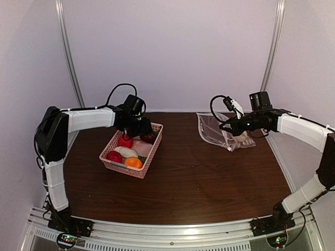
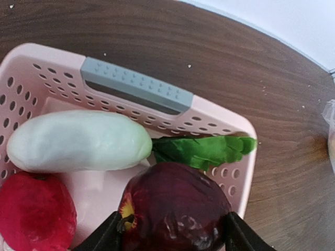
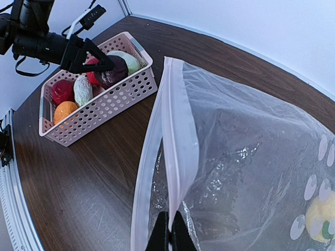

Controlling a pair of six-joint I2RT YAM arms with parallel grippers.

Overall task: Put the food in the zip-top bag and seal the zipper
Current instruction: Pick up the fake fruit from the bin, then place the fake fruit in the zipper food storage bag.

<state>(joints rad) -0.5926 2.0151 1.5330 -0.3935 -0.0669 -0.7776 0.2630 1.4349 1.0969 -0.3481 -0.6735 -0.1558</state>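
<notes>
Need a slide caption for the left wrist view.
Left jaws grip the dark purple fruit over the pink basket, white radish alongside.

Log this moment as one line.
left fingers: gripping dark purple fruit at pink basket | right fingers: pinching zip-top bag mouth | zipper: open

Soft even overhead light, sharp views, curved wrist-camera edges.

Left hand over pink basket of toy food, right hand at clear bag
</notes>
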